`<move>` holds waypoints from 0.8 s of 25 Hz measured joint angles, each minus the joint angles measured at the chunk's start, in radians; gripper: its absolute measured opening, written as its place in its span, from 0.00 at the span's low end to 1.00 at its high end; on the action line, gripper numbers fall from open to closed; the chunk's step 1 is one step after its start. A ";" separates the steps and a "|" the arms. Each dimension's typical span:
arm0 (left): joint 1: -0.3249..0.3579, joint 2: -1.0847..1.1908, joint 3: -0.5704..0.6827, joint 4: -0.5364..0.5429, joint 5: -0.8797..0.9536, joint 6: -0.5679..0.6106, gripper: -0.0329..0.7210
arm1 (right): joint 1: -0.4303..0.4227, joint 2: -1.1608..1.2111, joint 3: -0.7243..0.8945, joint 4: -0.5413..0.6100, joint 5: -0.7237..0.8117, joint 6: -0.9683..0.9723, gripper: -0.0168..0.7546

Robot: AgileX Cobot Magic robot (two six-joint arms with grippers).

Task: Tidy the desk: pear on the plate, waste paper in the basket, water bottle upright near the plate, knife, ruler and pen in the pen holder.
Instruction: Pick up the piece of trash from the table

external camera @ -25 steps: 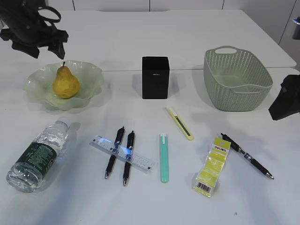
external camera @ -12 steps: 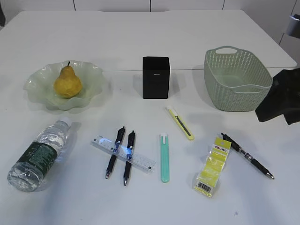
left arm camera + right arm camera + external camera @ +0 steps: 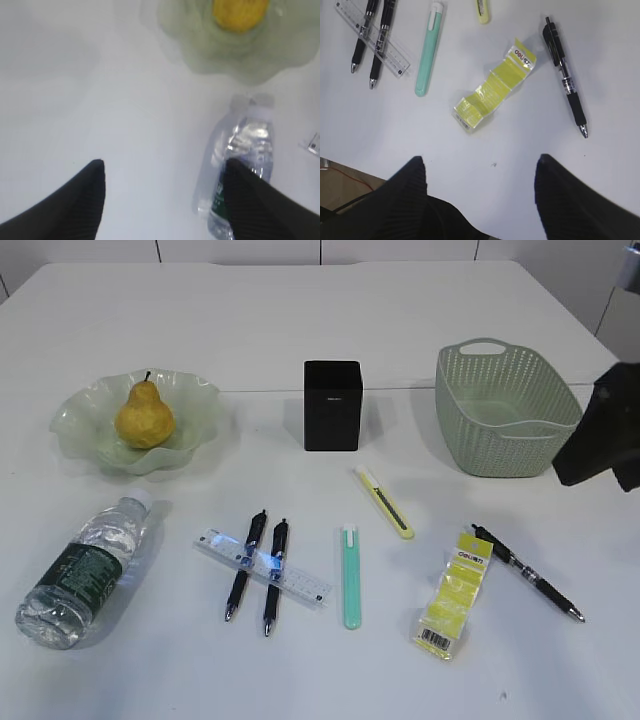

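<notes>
Pear [image 3: 144,416] is already on the plate [image 3: 201,400] at upper left, so you're onto the yellow wrapper [image 3: 494,89], mid-frame under your right gripper [image 3: 481,192]. Both grippers hang open and empty, left gripper [image 3: 165,197] beside the lying bottle [image 3: 246,165]; drop, pinch, carry it to the basket [image 3: 505,408].

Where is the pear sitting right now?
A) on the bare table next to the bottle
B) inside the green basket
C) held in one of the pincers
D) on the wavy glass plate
D: the pear rests in the middle of the plate, while the basket holds nothing visible and both pincers are open and hold nothing.
</notes>
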 joint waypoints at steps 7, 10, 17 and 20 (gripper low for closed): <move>0.000 -0.199 0.349 -0.002 -0.055 0.007 0.73 | 0.021 0.000 -0.002 -0.018 0.000 0.025 0.67; 0.000 -0.301 0.503 -0.010 -0.108 0.009 0.73 | 0.112 0.012 -0.002 -0.090 -0.010 0.029 0.67; 0.000 -0.458 0.674 -0.022 -0.134 0.010 0.73 | 0.282 0.139 -0.003 -0.220 -0.050 0.008 0.67; 0.000 -0.482 0.680 -0.022 -0.136 0.010 0.73 | 0.305 0.205 -0.004 -0.231 -0.067 -0.020 0.67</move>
